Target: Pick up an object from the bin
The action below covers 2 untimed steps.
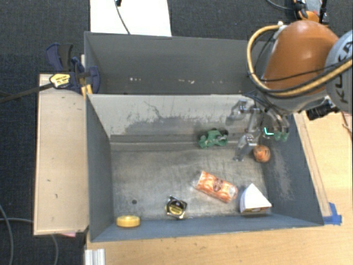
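Orange ball is lying near the right wall of the scuffed grey bin, just beside the gripper; whether its grip is released or clenched cannot be told. Green toy is sitting to the left. The arm is hanging in from the right, its wrist pointing down.

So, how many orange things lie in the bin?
2: a ball beside the gripper at the right, and a packet at the front middle. The arm may hide more.
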Each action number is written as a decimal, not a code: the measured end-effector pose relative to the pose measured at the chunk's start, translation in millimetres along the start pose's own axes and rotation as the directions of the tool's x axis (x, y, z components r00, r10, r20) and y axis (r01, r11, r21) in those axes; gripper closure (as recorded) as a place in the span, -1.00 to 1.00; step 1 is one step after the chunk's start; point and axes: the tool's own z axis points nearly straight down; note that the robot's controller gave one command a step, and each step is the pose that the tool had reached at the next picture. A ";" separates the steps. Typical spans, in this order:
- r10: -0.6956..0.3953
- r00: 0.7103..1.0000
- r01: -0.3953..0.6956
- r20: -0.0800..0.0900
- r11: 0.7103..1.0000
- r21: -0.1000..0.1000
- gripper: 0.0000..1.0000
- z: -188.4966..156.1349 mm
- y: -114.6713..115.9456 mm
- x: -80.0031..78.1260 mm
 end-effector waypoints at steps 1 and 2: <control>0.000 1.000 0.000 0.008 1.000 0.000 -1.00 -4.7 0.0 -1.4; -0.024 1.000 0.024 0.011 1.000 0.000 -1.00 74.8 12.8 29.3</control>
